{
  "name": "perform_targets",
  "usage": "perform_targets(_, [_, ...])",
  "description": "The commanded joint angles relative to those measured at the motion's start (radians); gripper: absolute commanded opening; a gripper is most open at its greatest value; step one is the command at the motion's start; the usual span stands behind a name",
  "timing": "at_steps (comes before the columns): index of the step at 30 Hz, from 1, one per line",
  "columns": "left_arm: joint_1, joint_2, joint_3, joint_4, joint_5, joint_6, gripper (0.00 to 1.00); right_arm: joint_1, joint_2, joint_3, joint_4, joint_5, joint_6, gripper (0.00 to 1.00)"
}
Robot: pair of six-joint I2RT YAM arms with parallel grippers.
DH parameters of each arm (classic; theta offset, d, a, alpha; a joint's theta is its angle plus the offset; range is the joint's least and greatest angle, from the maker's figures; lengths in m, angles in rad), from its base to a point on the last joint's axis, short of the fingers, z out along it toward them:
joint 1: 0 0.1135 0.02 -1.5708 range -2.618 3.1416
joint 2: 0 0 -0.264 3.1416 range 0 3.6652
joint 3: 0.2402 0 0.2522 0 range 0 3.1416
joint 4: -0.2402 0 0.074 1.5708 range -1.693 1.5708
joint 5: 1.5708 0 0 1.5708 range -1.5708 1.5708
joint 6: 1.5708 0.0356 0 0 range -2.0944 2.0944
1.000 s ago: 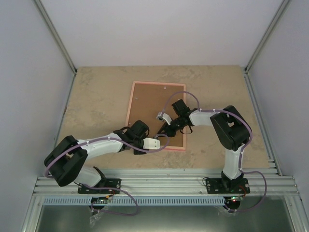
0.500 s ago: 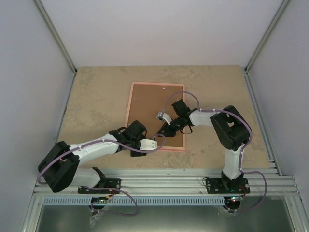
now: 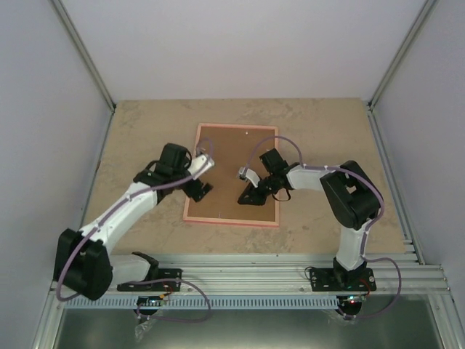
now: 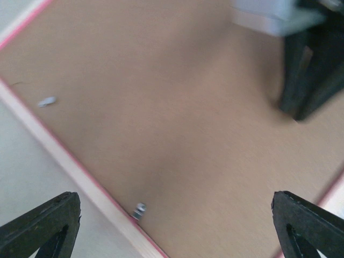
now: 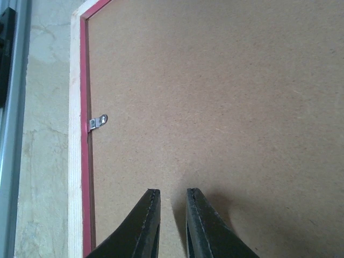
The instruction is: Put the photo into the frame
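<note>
From above, the frame [image 3: 232, 221] lies face down with the brown backing board [image 3: 232, 153] filling it. My left gripper [image 3: 201, 189] is spread wide over the frame's left rail, and my right gripper [image 3: 245, 198] is pinched nearly shut on nothing, tips down toward the middle of the frame's near side, I judge to press the board flat. My left wrist view shows the wide jaws straddling the frame's rail above a metal clip [image 4: 140, 209], probably the next thing to turn. My right wrist view shows narrow tips over bare board inside the frame's near rail. The photo shows nowhere, presumably beneath the board.
</note>
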Motion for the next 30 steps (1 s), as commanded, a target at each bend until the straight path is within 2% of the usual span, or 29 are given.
perform_targets(1, [0.074, 0.145, 0.134, 0.050, -0.008, -0.221, 0.99, 0.005, -0.051, 0.029, -0.017, 0.069, -0.032, 0.18])
perform_targets(7, [0.172, 0.380, 0.301, 0.085, -0.015, -0.384, 0.95, 0.004, -0.014, 0.127, -0.014, 0.142, -0.004, 0.19])
perform_targets(12, [0.199, 0.571, 0.428, 0.120, -0.102, -0.538, 0.89, 0.006, 0.064, 0.217, -0.006, 0.153, 0.036, 0.19])
perform_targets(19, [0.199, 0.799, 0.604, 0.111, -0.151, -0.562, 0.83, 0.010, 0.149, 0.306, 0.005, 0.178, 0.052, 0.19])
perform_targets(30, [0.200, 0.922, 0.675, 0.125, -0.198, -0.535, 0.75, 0.011, 0.226, 0.359, 0.022, 0.186, 0.072, 0.19])
